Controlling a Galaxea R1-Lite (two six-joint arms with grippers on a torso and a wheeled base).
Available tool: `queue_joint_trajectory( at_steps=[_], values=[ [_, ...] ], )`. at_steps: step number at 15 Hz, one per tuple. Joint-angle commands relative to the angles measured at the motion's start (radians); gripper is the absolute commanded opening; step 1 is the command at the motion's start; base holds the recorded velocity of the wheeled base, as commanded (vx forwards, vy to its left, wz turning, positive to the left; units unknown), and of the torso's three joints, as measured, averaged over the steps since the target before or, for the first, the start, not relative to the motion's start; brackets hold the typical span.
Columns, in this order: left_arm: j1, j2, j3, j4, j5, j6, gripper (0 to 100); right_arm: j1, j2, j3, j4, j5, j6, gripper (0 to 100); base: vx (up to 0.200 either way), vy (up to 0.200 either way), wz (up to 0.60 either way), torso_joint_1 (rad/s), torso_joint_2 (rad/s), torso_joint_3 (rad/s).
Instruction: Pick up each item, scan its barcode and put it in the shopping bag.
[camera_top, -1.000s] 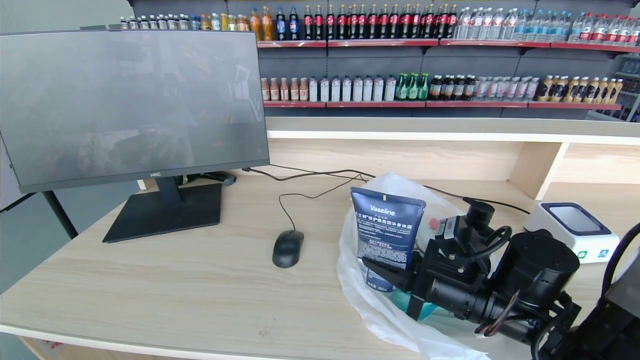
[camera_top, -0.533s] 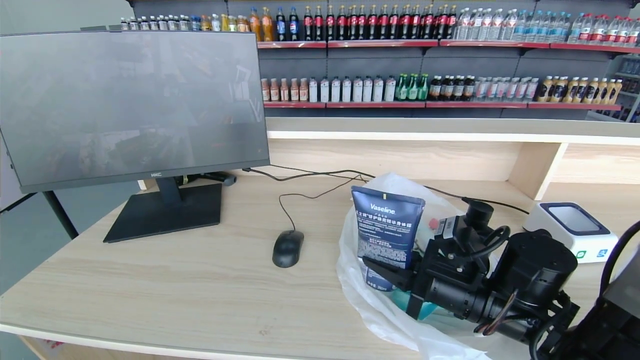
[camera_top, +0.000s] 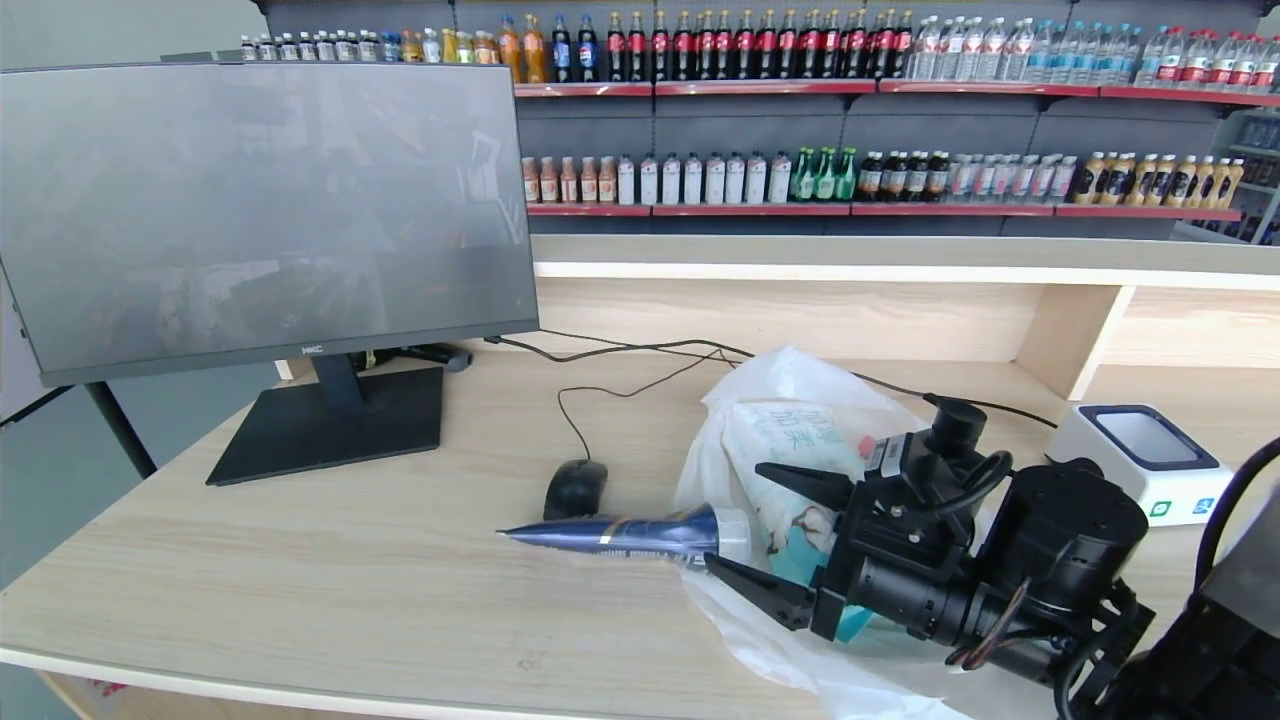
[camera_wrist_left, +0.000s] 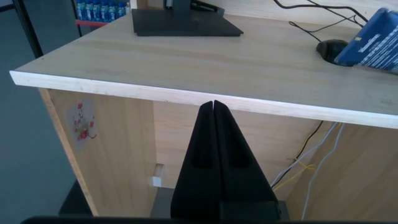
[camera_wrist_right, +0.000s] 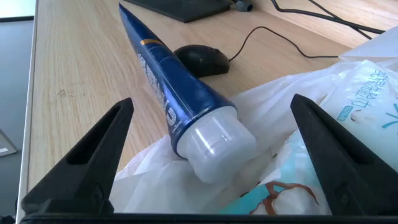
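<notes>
A dark blue pouch (camera_top: 620, 533) with a clear cap lies tipped over, its cap end on the rim of the white shopping bag (camera_top: 780, 380) and its flat end pointing out over the counter toward the mouse. My right gripper (camera_top: 737, 515) stands open, one finger on each side of the cap end, not touching it. From the right wrist, the pouch (camera_wrist_right: 168, 93) lies between the spread fingers on the bag (camera_wrist_right: 273, 93). My left gripper (camera_wrist_left: 214, 106) is shut and empty, in front of the counter's front edge; the pouch (camera_wrist_left: 379, 46) shows far off.
Inside the bag lies a white pack with blue print (camera_top: 790, 430). A black mouse (camera_top: 575, 488) sits just behind the pouch. The barcode scanner (camera_top: 1145, 460) stands at the right, a monitor (camera_top: 260, 200) at the back left. Cables run behind the bag.
My right gripper has opened and let go of the blue pouch, which stood upright in the bag and has toppled to the left onto the bag's rim.
</notes>
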Motion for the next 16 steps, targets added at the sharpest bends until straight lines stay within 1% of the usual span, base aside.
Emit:
queue_joint_trajectory(
  at_steps=[1, 16],
  values=[
    [0.0, 0.0, 0.002, 0.0, 0.0, 0.0, 0, 0.001, 0.007, 0.0, -0.003, 0.001, 0.0, 100, 0.0, 0.0, 0.0, 0.0, 0.0, 0.0],
    [0.0, 0.0, 0.002, 0.0, 0.0, 0.0, 0, 0.002, -0.042, -0.011, -0.003, 0.001, 0.0, 100, 0.0, 0.0, 0.0, 0.0, 0.0, 0.0]
  ],
)
